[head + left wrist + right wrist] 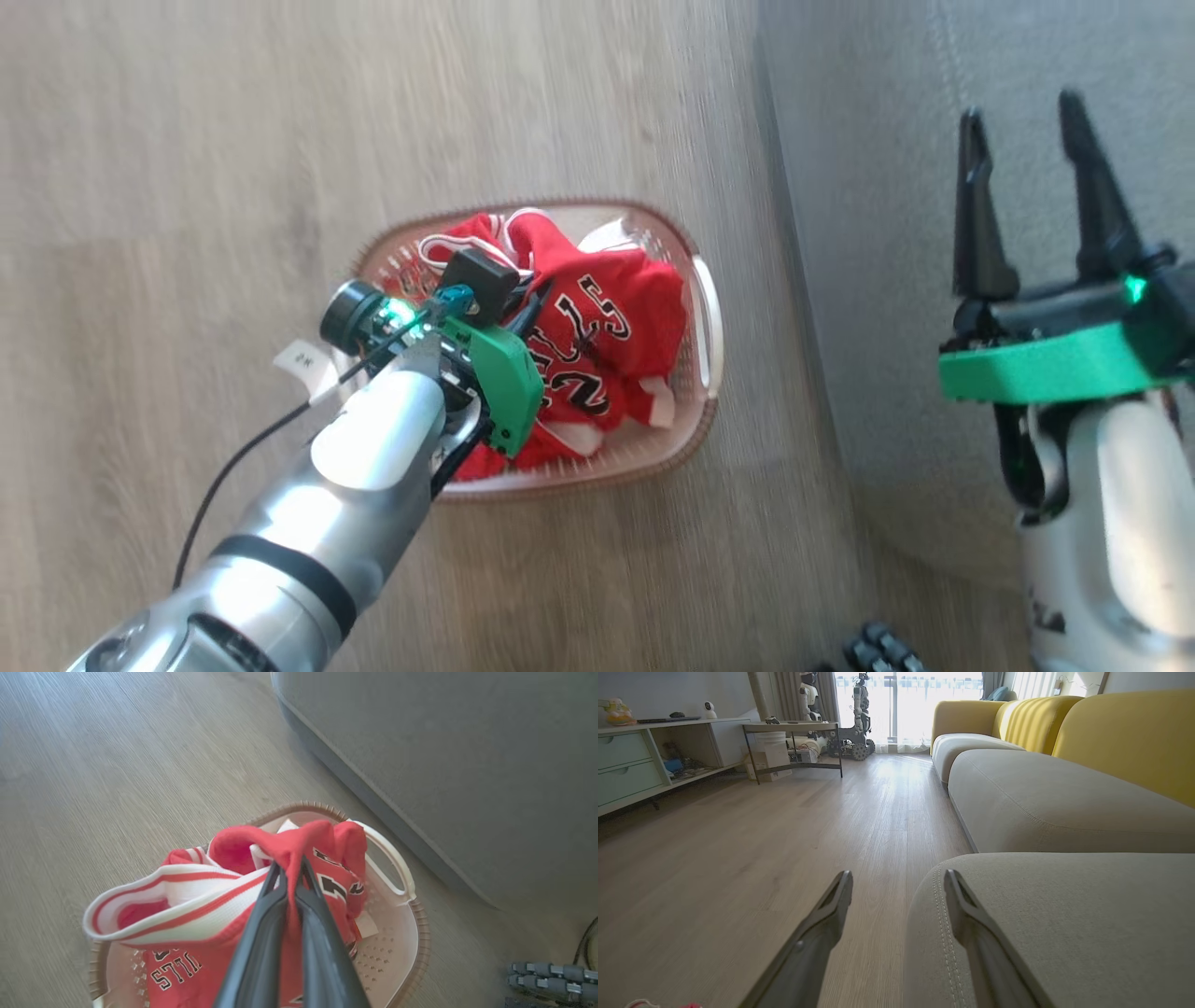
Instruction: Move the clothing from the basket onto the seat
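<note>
**Item:** the clothing (299, 842). Red jersey fabric with white-and-red striped trim, and black lettering and numerals outlined in white. Crumpled into one heap.

**Location:** in the basket (707, 317), cream perforated plastic with a brown rim and pale side handles. The heap covers most of the interior. Some perforated bottom lies bare toward the handle nearer the seat (887, 187). The basket stands on the wooden floor (187, 187), just beside the grey seat's edge.

**Left gripper** (289, 867): fingers closed tight on a red fold of the clothing. The fold bunches over the fingertips, a striped band loops out to one side, and the rest trails down into the basket.

**Right gripper** (1022, 110): fingers spread wide and holding nothing, over the seat's stitched corner, well apart from the clothing.
</note>
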Motion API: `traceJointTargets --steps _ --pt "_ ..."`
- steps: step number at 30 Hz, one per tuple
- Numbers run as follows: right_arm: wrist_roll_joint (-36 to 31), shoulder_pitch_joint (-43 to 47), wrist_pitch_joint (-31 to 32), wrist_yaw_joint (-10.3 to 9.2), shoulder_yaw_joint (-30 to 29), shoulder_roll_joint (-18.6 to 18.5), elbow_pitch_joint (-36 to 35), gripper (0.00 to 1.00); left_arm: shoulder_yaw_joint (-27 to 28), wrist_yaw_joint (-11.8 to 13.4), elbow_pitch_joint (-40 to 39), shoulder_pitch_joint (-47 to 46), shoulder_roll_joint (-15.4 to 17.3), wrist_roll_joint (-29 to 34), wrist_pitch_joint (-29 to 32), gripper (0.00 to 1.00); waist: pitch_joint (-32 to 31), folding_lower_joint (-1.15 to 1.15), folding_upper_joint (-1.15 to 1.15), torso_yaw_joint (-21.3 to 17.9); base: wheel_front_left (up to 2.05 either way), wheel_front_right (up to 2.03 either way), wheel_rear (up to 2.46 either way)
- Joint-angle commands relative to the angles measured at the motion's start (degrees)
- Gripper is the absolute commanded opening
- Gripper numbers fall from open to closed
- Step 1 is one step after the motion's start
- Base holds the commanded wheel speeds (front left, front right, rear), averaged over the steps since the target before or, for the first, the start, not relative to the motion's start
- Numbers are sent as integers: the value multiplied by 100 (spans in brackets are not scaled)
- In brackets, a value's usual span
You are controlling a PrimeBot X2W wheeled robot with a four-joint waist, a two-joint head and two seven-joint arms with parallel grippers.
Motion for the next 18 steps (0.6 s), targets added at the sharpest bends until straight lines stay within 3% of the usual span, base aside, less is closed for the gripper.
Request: traceJointTargets --steps 1,18 --pt "-59 224 -36 -2 68 4 -72 100 135 48 -196 76 65 -118 -128 0 -715 0 0 273 0 0 0" --pt "-67 1592 -36 -2 52 4 833 100 230 209 -799 241 65 -848 -94 0 -2980 0 0 571 0 0 0"
